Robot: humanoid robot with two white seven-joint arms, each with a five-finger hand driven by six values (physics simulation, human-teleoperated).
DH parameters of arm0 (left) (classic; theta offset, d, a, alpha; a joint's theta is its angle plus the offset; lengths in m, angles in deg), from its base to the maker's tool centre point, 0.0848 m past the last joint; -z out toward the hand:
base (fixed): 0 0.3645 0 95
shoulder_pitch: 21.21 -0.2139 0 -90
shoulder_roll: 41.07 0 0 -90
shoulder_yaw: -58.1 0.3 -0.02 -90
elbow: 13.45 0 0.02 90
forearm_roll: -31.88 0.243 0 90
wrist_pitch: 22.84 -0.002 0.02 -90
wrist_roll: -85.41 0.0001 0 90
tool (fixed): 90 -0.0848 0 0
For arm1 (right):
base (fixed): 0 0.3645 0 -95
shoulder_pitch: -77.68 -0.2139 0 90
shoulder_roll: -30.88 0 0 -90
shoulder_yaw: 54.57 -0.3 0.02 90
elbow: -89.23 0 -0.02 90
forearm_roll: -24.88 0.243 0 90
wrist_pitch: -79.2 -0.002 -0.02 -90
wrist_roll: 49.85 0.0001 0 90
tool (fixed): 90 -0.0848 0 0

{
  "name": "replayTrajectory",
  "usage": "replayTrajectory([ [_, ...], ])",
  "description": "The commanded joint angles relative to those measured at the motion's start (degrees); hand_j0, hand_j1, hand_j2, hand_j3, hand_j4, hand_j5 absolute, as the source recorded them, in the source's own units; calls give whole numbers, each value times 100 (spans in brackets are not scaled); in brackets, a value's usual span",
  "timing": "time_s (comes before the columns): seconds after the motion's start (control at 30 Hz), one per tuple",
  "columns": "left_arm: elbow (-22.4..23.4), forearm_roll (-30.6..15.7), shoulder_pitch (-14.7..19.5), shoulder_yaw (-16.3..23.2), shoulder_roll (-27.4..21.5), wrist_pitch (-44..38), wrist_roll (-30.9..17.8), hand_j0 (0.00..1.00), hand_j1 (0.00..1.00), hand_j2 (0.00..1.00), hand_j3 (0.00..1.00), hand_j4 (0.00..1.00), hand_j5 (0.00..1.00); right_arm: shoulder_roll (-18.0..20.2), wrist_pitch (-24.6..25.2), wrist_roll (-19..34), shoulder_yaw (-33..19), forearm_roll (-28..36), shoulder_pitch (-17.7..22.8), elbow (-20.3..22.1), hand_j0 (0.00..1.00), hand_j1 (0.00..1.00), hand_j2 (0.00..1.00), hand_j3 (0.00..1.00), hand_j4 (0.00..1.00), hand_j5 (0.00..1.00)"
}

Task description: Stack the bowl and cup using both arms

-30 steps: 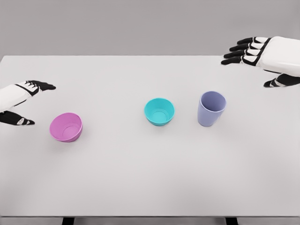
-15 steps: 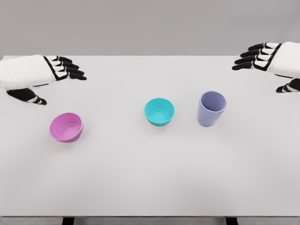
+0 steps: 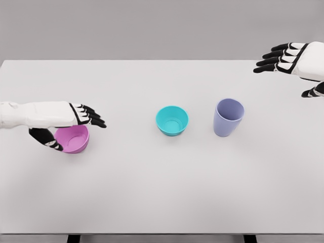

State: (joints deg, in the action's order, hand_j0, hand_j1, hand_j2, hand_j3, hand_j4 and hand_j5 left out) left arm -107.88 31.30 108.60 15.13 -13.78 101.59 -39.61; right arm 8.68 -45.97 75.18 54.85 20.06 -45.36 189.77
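White desk (image 3: 162, 192) under grey backdrop. Left hand (image 3: 66, 121), fingers spread, straddles the pink bowl (image 3: 73, 139) near the left edge without gripping it. Bowl tilts, mouth up and toward the front. Teal bowl (image 3: 172, 120) sits mid-desk; lavender cup (image 3: 228, 117) stands upright beside it. Right hand (image 3: 293, 61) hovers unclenched over the far right corner.

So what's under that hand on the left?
The pink bowl sits under the left hand. Its lower front shows between the thumb and fingers, but the hand covers the far rim. Whether the hand touches the bowl can't be told.
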Motion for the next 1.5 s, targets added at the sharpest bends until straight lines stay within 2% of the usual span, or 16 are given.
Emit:
replayTrajectory([
  [0.0, 4, -258, 0, 35, -49, -200, 2, 100, 100, 100, 100, 100, 100, 6, 17, -3, 0, 25, 0, 1, 100, 100, 100, 100, 100, 100],
  [0.13, -14, -373, -9, 44, -172, -824, 2, 100, 100, 100, 100, 100, 100, -65, 17, -3, -8, 25, -9, 1, 100, 100, 100, 100, 100, 100],
  [0.47, -5, -373, -26, 211, -181, -1167, 2, 100, 100, 100, 100, 100, 100, -65, 17, -3, 9, 16, -26, 1, 100, 100, 100, 100, 100, 100],
  [0.6, 4, -83, -26, 281, -172, -1158, 2, 100, 100, 100, 100, 100, 100, -109, 17, -3, 62, 25, -26, 1, 100, 100, 100, 100, 100, 100],
  [0.73, -5, 462, -26, 281, -163, -1132, 2, 100, 100, 100, 100, 100, 100, -109, 17, -3, 62, 25, -26, 1, 100, 100, 100, 100, 100, 100],
  [0.9, 4, 717, -26, 281, -137, -1097, 2, 100, 100, 100, 100, 100, 100, -109, 17, -3, 62, 25, -18, 1, 100, 100, 100, 100, 100, 100],
  [1.37, 30, 1007, 18, 272, 4, -1097, 2, 100, 100, 100, 100, 100, 100, -91, 17, -3, 71, 25, -9, 1, 100, 100, 100, 100, 100, 100],
  [1.47, 188, 1095, 9, 272, 153, -1097, 2, 100, 100, 100, 100, 100, 100, -82, 17, -3, 71, 25, -18, 1, 100, 100, 100, 100, 100, 100],
])
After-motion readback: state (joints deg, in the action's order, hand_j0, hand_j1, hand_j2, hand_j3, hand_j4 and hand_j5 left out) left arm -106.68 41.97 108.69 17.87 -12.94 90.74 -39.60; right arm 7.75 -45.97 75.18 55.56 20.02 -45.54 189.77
